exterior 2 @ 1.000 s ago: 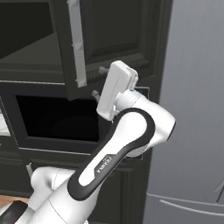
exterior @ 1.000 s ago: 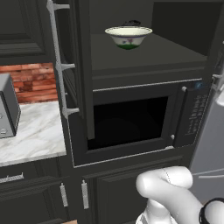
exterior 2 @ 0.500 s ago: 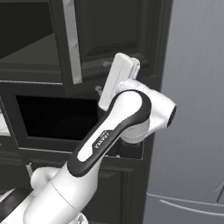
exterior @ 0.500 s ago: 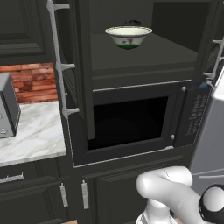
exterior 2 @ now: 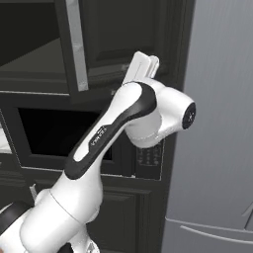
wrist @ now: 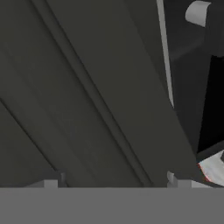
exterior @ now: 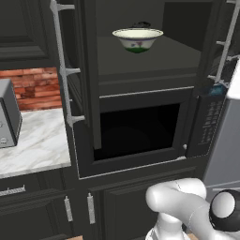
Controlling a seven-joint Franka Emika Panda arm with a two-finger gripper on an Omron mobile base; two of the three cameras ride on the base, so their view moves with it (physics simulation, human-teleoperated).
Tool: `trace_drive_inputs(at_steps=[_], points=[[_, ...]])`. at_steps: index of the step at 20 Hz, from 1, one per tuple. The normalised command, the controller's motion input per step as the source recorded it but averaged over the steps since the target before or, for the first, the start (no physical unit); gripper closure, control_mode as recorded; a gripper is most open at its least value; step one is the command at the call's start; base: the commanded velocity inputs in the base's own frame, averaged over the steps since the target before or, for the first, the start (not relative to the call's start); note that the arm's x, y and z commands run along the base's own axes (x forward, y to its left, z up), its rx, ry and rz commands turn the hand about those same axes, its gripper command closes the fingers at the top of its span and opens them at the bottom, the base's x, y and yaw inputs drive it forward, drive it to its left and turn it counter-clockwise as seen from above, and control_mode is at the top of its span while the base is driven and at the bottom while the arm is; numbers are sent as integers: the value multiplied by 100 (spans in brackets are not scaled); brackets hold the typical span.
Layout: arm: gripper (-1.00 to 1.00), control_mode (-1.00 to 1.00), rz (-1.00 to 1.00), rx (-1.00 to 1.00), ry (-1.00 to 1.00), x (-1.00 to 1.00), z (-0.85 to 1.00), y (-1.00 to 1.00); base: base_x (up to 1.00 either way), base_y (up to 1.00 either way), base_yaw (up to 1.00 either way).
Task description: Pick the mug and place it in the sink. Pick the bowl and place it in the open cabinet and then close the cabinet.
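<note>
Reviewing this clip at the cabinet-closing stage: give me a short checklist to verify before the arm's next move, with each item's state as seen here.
1. Bowl placed in the cabinet: ok, it sits upright on the shelf above the microwave.
2. Bowl clear of the door's swing: ok, it stands back from the shelf's front edge.
3. Cabinet doors closed: not ok, the left door and the right door both stand open.
4. Gripper free of load: cannot tell, the fingertips barely show in the hand view; nothing seen between them.
5. Hand at a door: ok, the hand view looks closely along a dark door panel.
6. Contact with the door: cannot tell.
</note>
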Motion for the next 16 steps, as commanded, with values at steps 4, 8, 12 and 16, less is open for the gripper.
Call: trace_drive_inputs(at_steps=[4,8,12,16], points=[[-100,-100,-25,0,13,32,0,6,0,0,0],[-100,-100,-26,0,8,29,-3,16,0,0,0],[-100,-100,-27,0,4,30,-14,21,0,0,0],[-100,-100,-26,0,5,35,-18,23,0,0,0]])
